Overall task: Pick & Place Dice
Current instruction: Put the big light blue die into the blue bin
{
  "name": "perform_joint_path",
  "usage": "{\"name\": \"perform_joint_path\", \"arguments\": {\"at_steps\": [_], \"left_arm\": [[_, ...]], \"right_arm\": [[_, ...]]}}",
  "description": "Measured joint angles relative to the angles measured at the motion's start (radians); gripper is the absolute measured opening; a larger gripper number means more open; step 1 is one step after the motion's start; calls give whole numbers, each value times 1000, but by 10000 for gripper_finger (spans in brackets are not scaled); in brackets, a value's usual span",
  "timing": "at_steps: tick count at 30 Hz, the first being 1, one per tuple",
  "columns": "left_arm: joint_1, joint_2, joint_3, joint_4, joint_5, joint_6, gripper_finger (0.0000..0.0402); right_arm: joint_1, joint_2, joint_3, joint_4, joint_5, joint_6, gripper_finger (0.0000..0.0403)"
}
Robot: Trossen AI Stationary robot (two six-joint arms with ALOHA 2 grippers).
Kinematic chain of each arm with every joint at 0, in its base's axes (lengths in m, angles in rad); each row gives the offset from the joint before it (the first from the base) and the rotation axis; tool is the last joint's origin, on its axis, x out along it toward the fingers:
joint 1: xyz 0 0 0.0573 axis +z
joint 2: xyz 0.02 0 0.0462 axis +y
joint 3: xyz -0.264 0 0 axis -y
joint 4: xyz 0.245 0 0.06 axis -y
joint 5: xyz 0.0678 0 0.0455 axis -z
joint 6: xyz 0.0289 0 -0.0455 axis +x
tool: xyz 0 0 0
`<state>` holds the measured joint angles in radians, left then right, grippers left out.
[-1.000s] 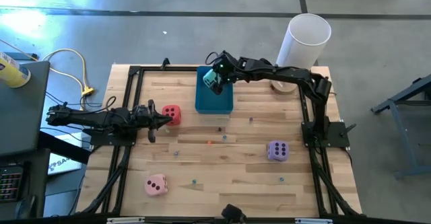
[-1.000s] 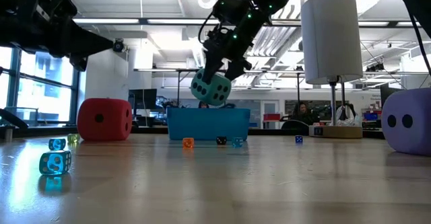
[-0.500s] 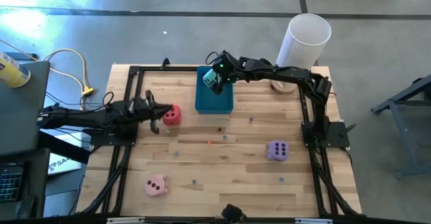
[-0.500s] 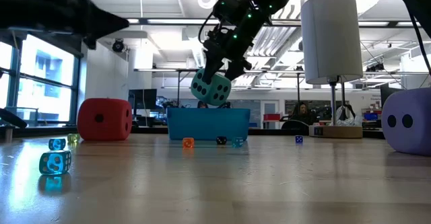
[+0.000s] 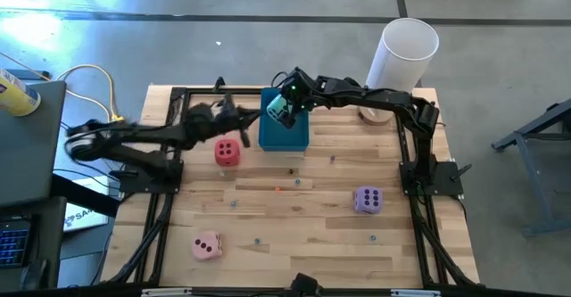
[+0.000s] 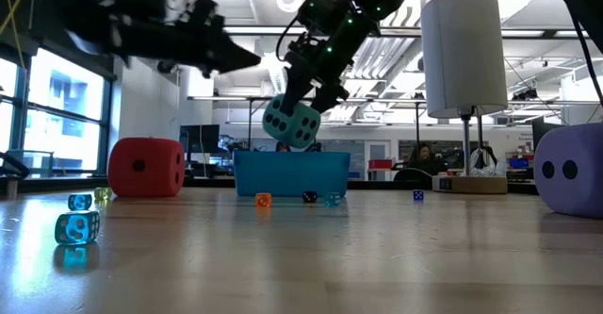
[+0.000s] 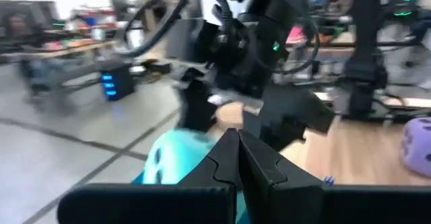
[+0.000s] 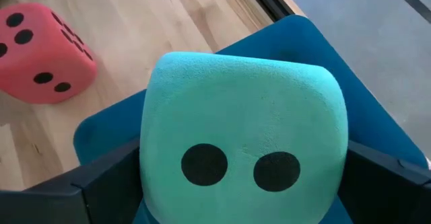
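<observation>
Right tool (image 6: 303, 92) grips the teal die (image 8: 244, 136); no legible writing.

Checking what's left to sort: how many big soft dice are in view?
4: teal die in the right gripper above the blue tray; red die, purple die, pink die on the table.

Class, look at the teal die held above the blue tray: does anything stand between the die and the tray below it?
Nothing visible does. The right gripper holds the teal die directly over the blue tray, with only open air beneath it.
</observation>
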<state>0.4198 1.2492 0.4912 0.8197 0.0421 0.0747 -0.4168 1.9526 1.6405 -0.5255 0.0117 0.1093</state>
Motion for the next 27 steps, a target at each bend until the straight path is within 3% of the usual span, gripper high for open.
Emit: {"name": "perform_joint_path", "arguments": {"at_steps": [5,8,27], "left_arm": [[55,218,141,-5,38,6,0],[70,283,190,-4,35,12,0],[71,383,214,-34,15,35,0]], "right_arm": [[5,0,0,-1,-1,-7,400],[5,0,-1,-7,-12,-7,400],[4,0,-2,-14,-2,-35,400]]}}
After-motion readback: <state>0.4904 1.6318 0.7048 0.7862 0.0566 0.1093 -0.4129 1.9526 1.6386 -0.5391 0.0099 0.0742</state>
